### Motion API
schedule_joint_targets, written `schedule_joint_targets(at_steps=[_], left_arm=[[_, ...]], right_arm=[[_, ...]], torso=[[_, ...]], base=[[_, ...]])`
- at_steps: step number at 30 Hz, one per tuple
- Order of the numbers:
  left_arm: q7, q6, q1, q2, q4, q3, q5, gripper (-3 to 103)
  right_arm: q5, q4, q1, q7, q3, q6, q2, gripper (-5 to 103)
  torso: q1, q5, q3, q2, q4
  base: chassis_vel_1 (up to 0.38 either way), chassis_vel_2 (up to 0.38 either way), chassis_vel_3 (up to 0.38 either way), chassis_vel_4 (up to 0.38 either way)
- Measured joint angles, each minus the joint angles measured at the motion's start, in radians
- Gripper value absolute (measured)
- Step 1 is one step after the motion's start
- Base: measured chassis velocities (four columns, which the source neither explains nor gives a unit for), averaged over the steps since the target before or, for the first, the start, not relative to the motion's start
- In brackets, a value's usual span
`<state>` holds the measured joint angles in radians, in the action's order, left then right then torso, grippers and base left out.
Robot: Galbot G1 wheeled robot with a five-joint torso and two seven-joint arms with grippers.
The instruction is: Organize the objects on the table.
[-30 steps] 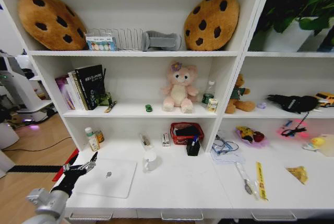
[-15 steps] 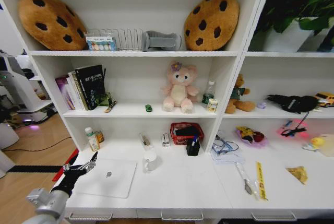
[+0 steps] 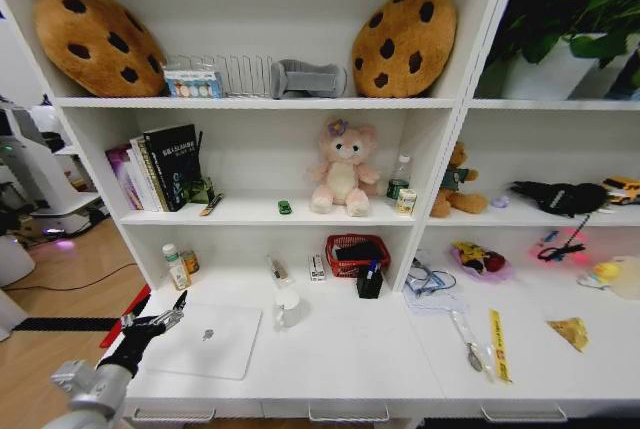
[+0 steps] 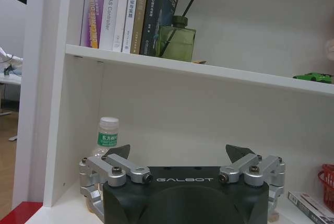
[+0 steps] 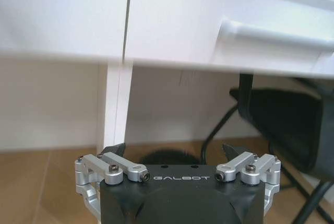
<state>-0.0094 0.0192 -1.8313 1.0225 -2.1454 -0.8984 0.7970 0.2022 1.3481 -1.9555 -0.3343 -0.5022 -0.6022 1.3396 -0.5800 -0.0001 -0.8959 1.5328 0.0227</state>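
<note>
A thin silver laptop (image 3: 205, 339) lies closed on the white table (image 3: 350, 359), near its front left corner. My left gripper (image 3: 150, 324) hovers at the laptop's left edge, open and holding nothing; in the left wrist view this gripper (image 4: 178, 153) faces the shelving. A tiny green toy car (image 3: 285, 207) sits on the shelf above the table, also seen as the car (image 4: 314, 77) from the left wrist. A blue-capped pen (image 3: 372, 270) stands in a black holder. My right gripper (image 5: 175, 151) hangs open below the table, facing a drawer (image 5: 209, 25).
On the table stand a white cup (image 3: 288, 307), a red basket (image 3: 357, 254) and a small bottle (image 3: 176, 267). A yellow strip (image 3: 497, 344) lies at the right. Books (image 3: 160, 169) and a pink plush (image 3: 343, 169) fill the shelf; cookie cushions (image 3: 95, 39) sit on top.
</note>
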Motion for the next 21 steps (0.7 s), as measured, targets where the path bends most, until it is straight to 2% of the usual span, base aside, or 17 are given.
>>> schedule_joint_targets(at_steps=[3, 5, 6, 8, 9, 11, 12, 14, 16, 18, 19, 21], left_arm=[[0.000, 0.000, 0.000, 0.000, 0.000, 0.000, 0.000, 100], [0.000, 0.000, 0.000, 0.000, 0.000, 0.000, 0.000, 100], [0.000, 0.000, 0.000, 0.000, 0.000, 0.000, 0.000, 100], [0.000, 0.000, 0.000, 0.000, 0.000, 0.000, 0.000, 100], [0.000, 0.000, 0.000, 0.000, 0.000, 0.000, 0.000, 100], [0.000, 0.000, 0.000, 0.000, 0.000, 0.000, 0.000, 100], [0.000, 0.000, 0.000, 0.000, 0.000, 0.000, 0.000, 100], [0.000, 0.000, 0.000, 0.000, 0.000, 0.000, 0.000, 100], [0.000, 0.000, 0.000, 0.000, 0.000, 0.000, 0.000, 100], [0.000, 0.000, 0.000, 0.000, 0.000, 0.000, 0.000, 100], [0.000, 0.000, 0.000, 0.000, 0.000, 0.000, 0.000, 100], [0.000, 0.000, 0.000, 0.000, 0.000, 0.000, 0.000, 100]], right_arm=[[0.005, 0.076, -0.048, 0.000, -0.013, 0.000, -0.003, 100], [0.010, 0.239, -0.152, 0.000, -0.044, 0.004, -0.015, 100], [0.010, 0.239, -0.152, 0.000, -0.044, 0.004, -0.015, 100], [0.010, 0.411, -0.252, -0.003, -0.076, 0.015, -0.025, 100], [0.010, 0.411, -0.252, -0.003, -0.076, 0.015, -0.025, 100], [0.011, 0.560, -0.335, -0.015, -0.104, 0.025, -0.032, 100], [0.011, 0.560, -0.335, -0.015, -0.104, 0.025, -0.032, 100], [0.007, 0.692, -0.388, -0.020, -0.136, 0.030, -0.035, 100], [0.009, 0.710, -0.392, -0.021, -0.141, 0.034, -0.037, 100], [0.058, 0.821, -0.383, -0.019, -0.200, 0.103, -0.052, 100], [0.058, 0.821, -0.383, -0.019, -0.200, 0.103, -0.052, 100], [0.144, 0.862, -0.312, 0.028, -0.276, 0.204, -0.086, 100]], torso=[[0.000, 0.0000, 0.000, 0.000, -0.0001], [0.000, -0.0001, 0.000, 0.000, 0.0000], [0.000, -0.0001, 0.000, 0.000, 0.0000], [0.000, 0.0000, 0.000, 0.000, 0.0000], [0.000, 0.0000, 0.000, 0.000, 0.0000], [0.000, 0.0000, 0.000, 0.000, -0.0001], [0.000, 0.0000, 0.000, 0.000, -0.0001], [0.000, -0.0001, 0.000, 0.000, 0.0001], [0.000, 0.0000, 0.000, 0.000, 0.0001], [0.000, -0.0001, 0.000, 0.000, -0.0001], [0.000, -0.0001, 0.000, 0.000, -0.0001], [0.000, 0.0002, 0.000, 0.000, 0.0000]], base=[[0.000, 0.000, 0.000, 0.000], [0.000, 0.000, 0.000, 0.000], [0.000, 0.000, 0.000, 0.000], [0.000, 0.000, 0.000, 0.000], [0.000, 0.000, 0.000, 0.000], [0.000, 0.000, 0.000, 0.000], [0.000, 0.000, 0.000, 0.000], [0.000, 0.000, 0.000, 0.000], [0.000, 0.000, 0.000, 0.000], [0.000, 0.000, 0.000, 0.000], [0.000, 0.000, 0.000, 0.000], [0.000, 0.000, 0.000, 0.000]])
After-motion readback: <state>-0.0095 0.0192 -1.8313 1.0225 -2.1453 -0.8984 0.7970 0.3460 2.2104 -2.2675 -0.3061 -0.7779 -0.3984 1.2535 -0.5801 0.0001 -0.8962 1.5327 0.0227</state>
